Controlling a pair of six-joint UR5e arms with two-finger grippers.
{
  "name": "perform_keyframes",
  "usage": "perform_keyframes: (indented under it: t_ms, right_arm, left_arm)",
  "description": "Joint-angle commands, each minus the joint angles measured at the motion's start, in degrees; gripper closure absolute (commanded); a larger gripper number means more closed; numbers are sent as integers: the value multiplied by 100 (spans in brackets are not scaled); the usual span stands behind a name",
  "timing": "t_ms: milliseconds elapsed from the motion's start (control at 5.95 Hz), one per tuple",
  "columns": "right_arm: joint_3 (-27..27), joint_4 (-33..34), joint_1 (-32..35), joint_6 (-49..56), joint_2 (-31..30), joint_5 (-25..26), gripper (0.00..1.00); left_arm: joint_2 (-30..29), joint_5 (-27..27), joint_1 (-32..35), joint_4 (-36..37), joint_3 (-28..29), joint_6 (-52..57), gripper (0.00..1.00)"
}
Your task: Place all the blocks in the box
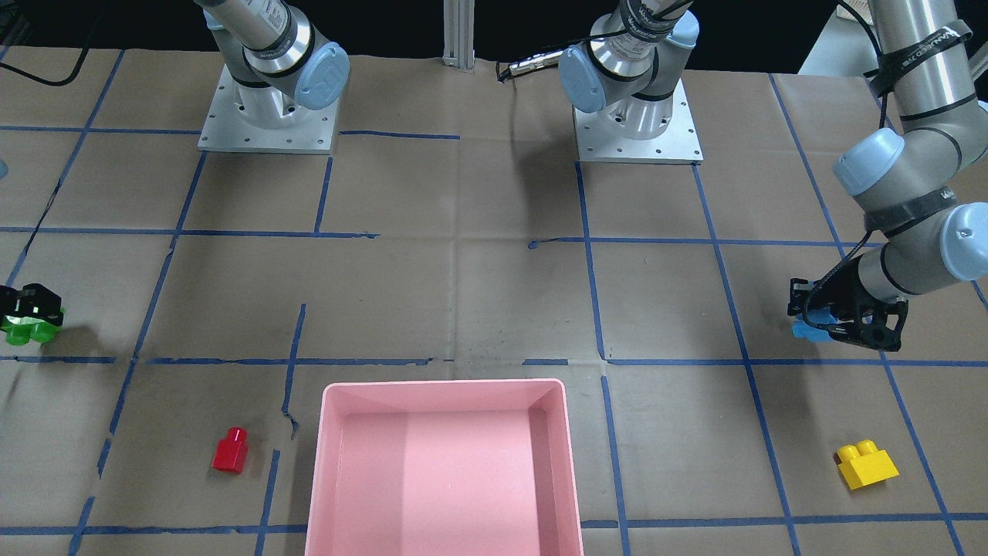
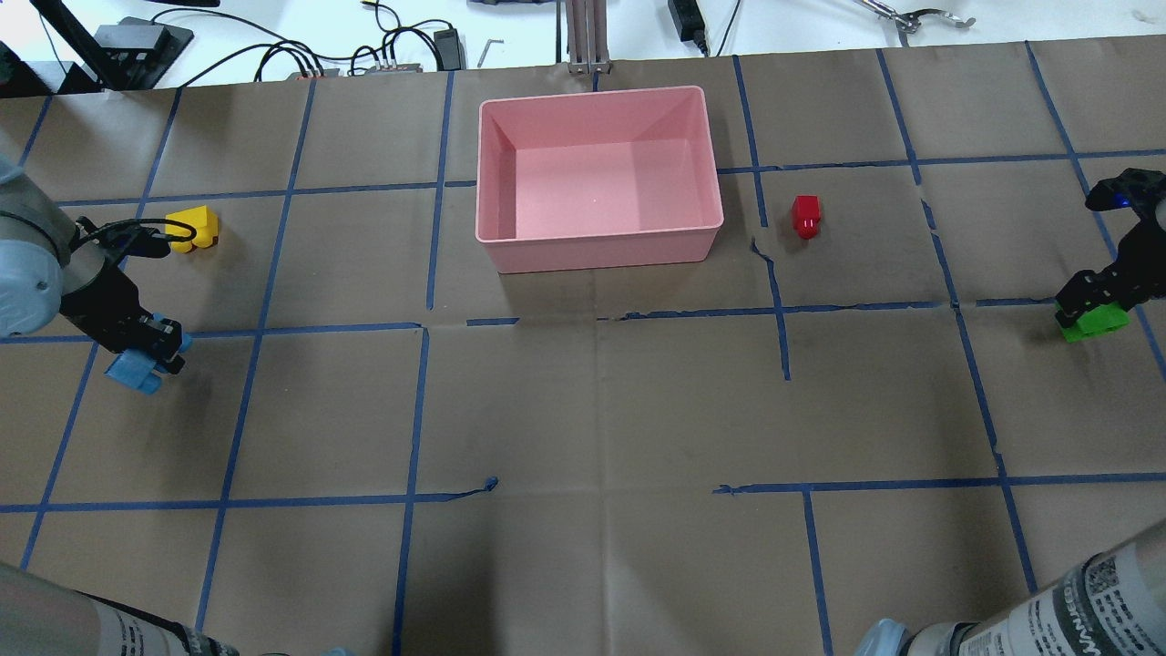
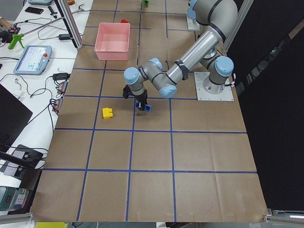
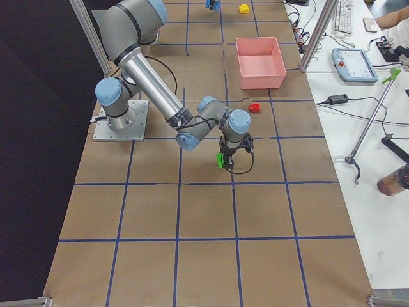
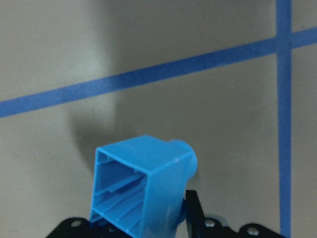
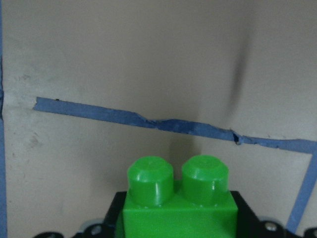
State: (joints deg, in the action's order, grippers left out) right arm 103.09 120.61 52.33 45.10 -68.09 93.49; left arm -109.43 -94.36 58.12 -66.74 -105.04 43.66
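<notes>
table w/ brown paper + blue tape grid. left arm reaches out to the robot's left edge, right arm to its right edge. pink box sits at far middle of table in overhead view, all 4 blocks outside it. left gripper fingers clamped on blue block, hollow underside facing the wrist cam; can't tell if the block touches the table. right gripper fingers clamped on green block, 2 studs pointing up in wrist cam view; can't tell if it touches the table. yellow block on table near left gripper, not touching, well apart from box. red block on table near box's right side, not touching.
</notes>
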Motion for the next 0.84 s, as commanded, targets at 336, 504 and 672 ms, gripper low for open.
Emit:
perform_keyframes:
  t_ms: [336,504,672]
  right_arm:
    - [-1705,-3024,820,-1491,-943,-24,55]
    - [-2061,-3505,901,-1670,-917,-33,55]
    - [-2248,-3805,989,-1819,-899,-50,55]
  left_arm:
    - [361,479,1530,-419,692,-2019,100]
    - [283,845,2128,-419,1165,-2994,100]
    - [73,1397,2551,-376,1518,-4039,100]
